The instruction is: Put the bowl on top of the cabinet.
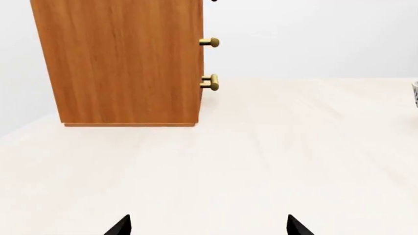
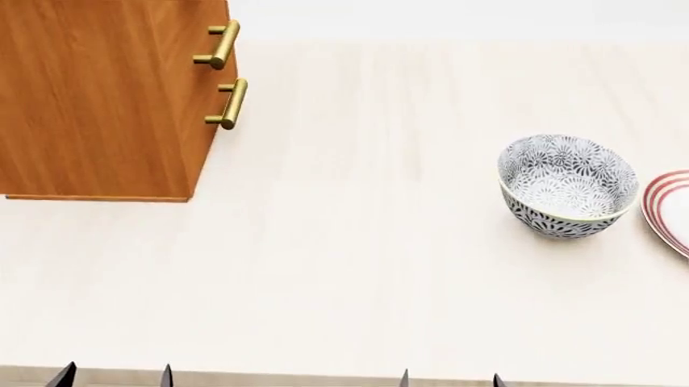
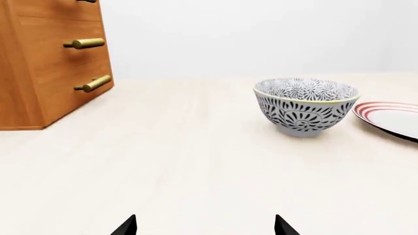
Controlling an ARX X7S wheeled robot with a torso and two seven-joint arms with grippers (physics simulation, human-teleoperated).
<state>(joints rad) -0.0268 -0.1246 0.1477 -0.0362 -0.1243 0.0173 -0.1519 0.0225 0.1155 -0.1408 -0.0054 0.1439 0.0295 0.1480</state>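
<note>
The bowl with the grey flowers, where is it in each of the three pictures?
Head view: the deep round white bowl with the dark grey floral pattern sits at the right, beside the red-ringed plate.
Right wrist view: right of centre.
Left wrist view: only a sliver at the right edge.
Shared landmark: the orange-brown wooden cabinet with brass handles, far off to the bowl's left.

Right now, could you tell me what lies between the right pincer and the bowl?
Nothing: only bare pale tabletop separates the right pincer from the bowl, as the right wrist view shows. The plate sits beyond the bowl's far side.
</note>
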